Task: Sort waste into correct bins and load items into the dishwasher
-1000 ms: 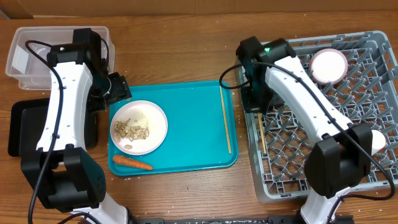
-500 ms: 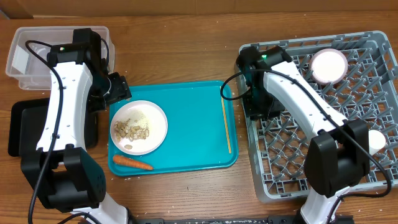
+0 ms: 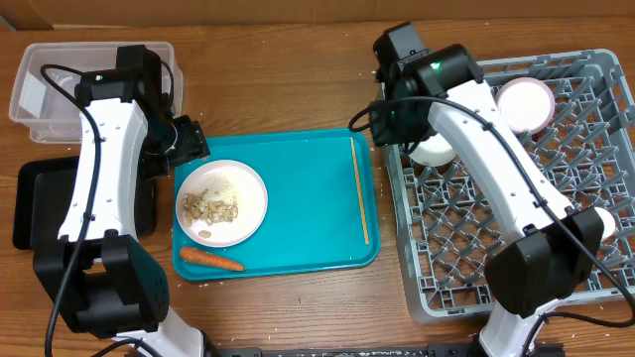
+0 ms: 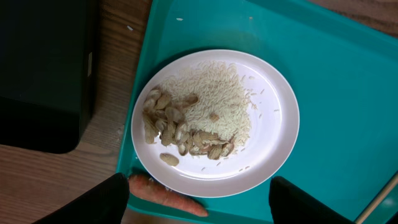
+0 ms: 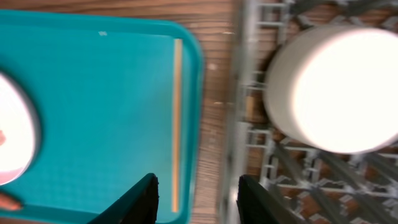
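Though we grasp nothing, both arms hover.
Left gripper (image 4: pixel 199 185) gapes above the plate (image 4: pixel 273 124); right gripper (image 5: pixel 199 182) gapes by the rack (image 3: pixel 466 268) edge.

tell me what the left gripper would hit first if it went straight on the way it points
Most likely the white plate of rice and nut scraps; the open left gripper points down at its near rim, though depth is unclear.

The tray (image 3: pixel 308 198) is teal, the plate (image 3: pixel 254 194) white, the carrot (image 3: pixel 210 260) orange, the gridded rack (image 3: pixel 448 230) grey.
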Robot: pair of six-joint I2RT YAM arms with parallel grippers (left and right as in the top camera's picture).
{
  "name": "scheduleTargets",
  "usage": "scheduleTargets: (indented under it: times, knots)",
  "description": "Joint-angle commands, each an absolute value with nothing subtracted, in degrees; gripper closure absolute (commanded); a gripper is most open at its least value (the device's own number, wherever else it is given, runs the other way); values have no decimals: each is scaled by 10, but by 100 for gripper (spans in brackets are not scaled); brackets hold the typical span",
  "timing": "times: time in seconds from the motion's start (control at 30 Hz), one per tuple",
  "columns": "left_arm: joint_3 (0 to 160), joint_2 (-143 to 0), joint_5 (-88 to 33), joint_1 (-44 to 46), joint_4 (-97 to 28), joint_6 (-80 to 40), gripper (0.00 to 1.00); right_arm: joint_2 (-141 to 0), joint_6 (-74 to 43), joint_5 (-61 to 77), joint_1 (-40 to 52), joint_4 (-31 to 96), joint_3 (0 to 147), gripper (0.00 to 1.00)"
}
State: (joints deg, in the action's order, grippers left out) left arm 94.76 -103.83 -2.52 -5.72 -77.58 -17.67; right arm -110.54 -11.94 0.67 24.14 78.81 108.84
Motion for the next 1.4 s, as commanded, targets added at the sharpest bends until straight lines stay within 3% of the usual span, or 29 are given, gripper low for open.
scheduleTargets:
  times: [0.0,0.23,1.13,1.27,1.37]
  knots:
    - [955,-1021,-26,-56,-775,-178,26,-1112,-118,44,263,768,1083,55]
    - [955,-1021,-26,-56,-774,-178,26,-1153,-120,45,289,739,1024,50]
    - [955,-1021,-26,-56,-771,-178,26,-1213,-137,57,320,616,854,52]
    - [955,-1021,-26,-56,-771,-178,26,-1215,-138,57,323,615,853,62]
    - [955,-1021,-26,-56,-771,-178,26,-1215,-151,55,322,612,853,77]
